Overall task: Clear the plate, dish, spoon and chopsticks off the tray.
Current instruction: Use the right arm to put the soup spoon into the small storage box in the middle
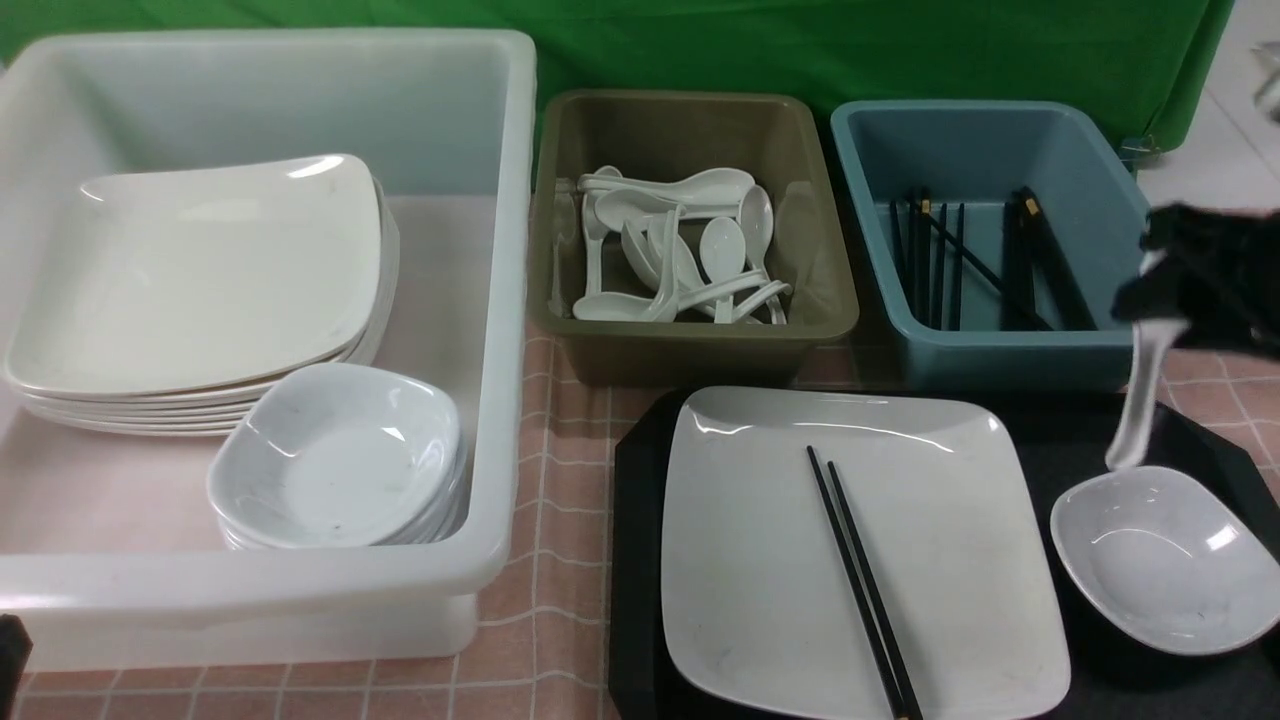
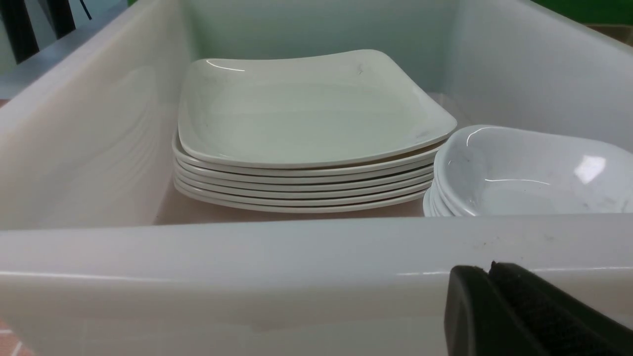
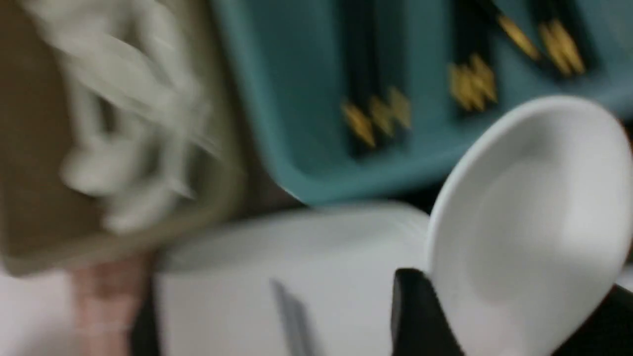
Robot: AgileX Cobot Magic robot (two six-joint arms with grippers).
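Observation:
The black tray (image 1: 635,560) lies at the front right. On it rests the large white plate (image 1: 760,560), with the black chopsticks (image 1: 860,580) lying across its middle. The small dish (image 1: 1165,560) sits on the tray to the plate's right. My right gripper (image 1: 1168,312) is blurred above the dish, in front of the blue tub, and is shut on the bowl of the white spoon (image 1: 1140,400), which hangs handle-down. In the right wrist view the spoon (image 3: 529,222) fills the space between the gripper (image 3: 514,301) jaws. My left gripper (image 2: 487,271) is shut and empty, just outside the white tub's near wall.
A big white tub (image 1: 505,300) at the left holds a stack of plates (image 1: 200,280) and a stack of dishes (image 1: 335,460). An olive tub (image 1: 700,340) holds several spoons. A blue tub (image 1: 1000,350) holds several chopsticks. A pink checked cloth covers the table.

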